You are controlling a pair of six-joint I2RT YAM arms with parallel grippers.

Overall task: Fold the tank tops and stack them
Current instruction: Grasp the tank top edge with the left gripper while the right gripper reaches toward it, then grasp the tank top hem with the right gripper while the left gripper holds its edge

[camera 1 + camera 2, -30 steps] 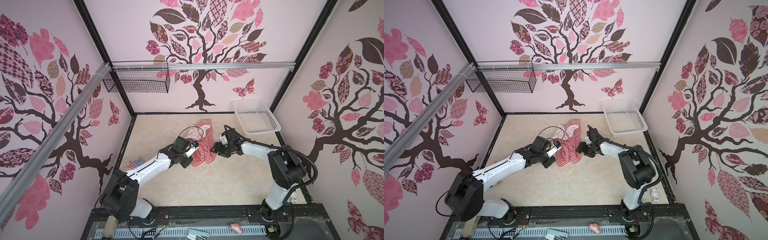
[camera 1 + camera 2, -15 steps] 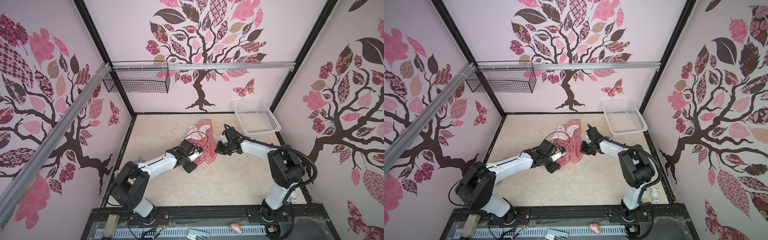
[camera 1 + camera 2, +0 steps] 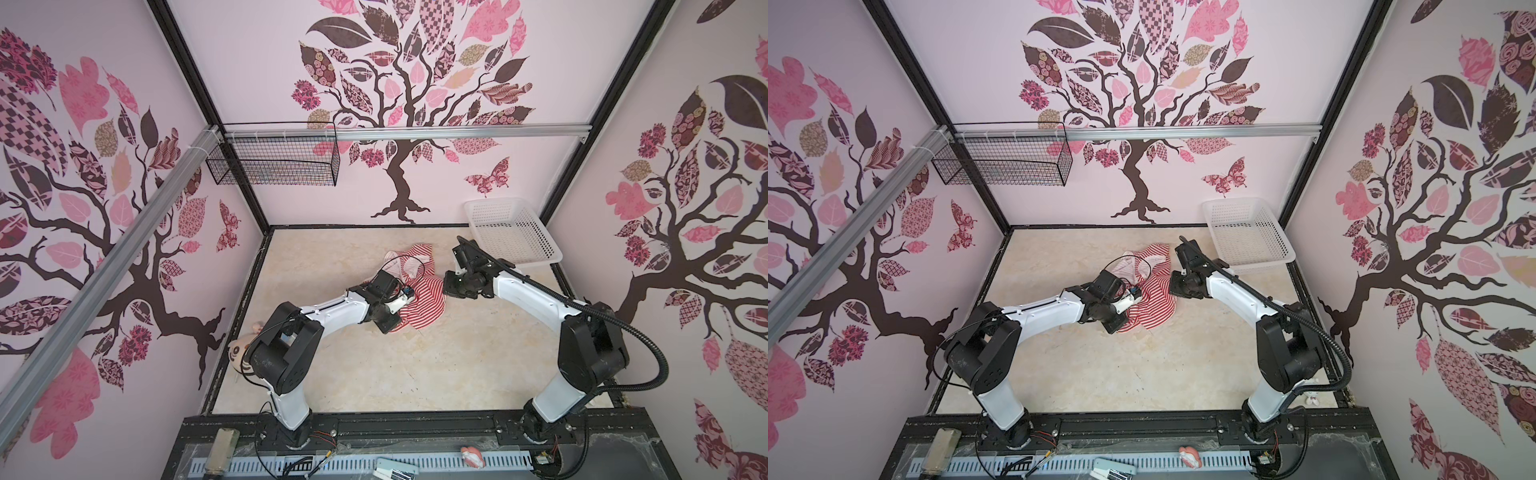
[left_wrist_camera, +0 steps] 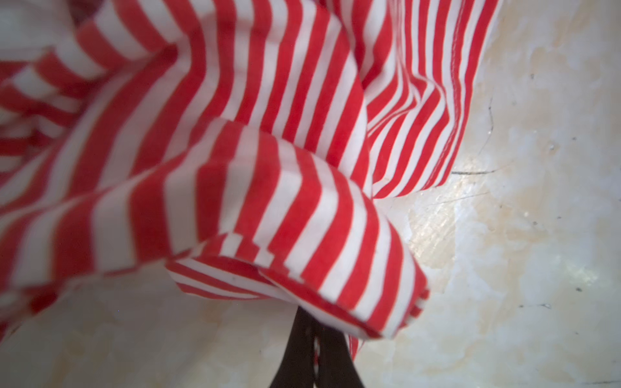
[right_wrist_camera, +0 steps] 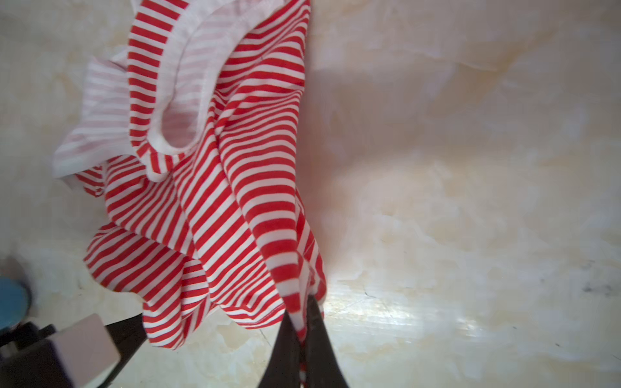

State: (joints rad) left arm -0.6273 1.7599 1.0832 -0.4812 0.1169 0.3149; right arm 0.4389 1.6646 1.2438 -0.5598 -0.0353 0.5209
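The tank top (image 3: 417, 293) is lying crumpled mid-desk (image 3: 415, 365), its long axis running near-to-far, white-trimmed neck pointing far. The left gripper (image 4: 314, 346) and right gripper (image 5: 304, 331) are each pinching striped cloth in closed jaws, probably at opposite hem corners, apparently so the bunched fabric can be spread before folding.

Soft striped cloth tank top (image 5: 215, 208) on glossy marbled tabletop (image 5: 470, 218).
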